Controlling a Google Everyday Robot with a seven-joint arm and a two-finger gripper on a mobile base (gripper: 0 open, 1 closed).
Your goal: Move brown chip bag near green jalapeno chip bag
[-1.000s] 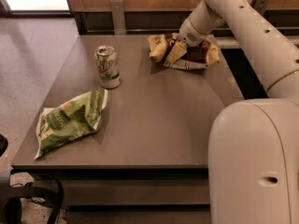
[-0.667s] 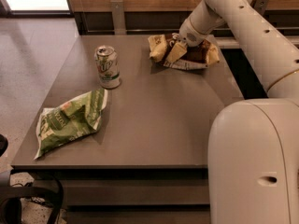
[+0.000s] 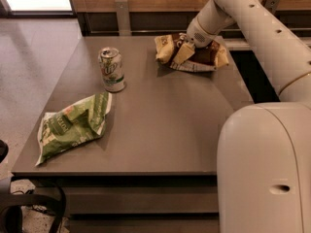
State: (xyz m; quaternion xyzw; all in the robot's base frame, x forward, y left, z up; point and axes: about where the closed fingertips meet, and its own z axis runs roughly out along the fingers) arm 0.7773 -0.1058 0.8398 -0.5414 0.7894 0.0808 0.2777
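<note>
Item 1: grey-brown rectangular table [image 3: 165,125], seen from its near edge.

Item 2: wrinkly foil brown chip bag [image 3: 208,56], dark brown middle, yellow ends, pale underside. It lies at about 1 o'clock on the table, close to the far edge, crumpled and bunched upward on its left side.

Item 3: gripper [image 3: 187,41] at the end of a white jointed arm [image 3: 262,28]. It is set down into the brown chip bag's left half, touching the foil. Whether its jaws are wide, narrow or clamped on the bag cannot be told, as the folds hide them.

Item 4: wrinkly light-green jalapeno chip bag [image 3: 73,125] with white patches. It lies flat at about 8 o'clock, by the near-left corner, well apart from the brown chip bag.

Item 5: green-and-white soda can [image 3: 112,70]. It stands upright at about 10 o'clock, between the two bags and nearer the green one.

Item 6: white rounded robot body [image 3: 265,169], at 4 o'clock, overlapping the table's near-right corner.
</note>
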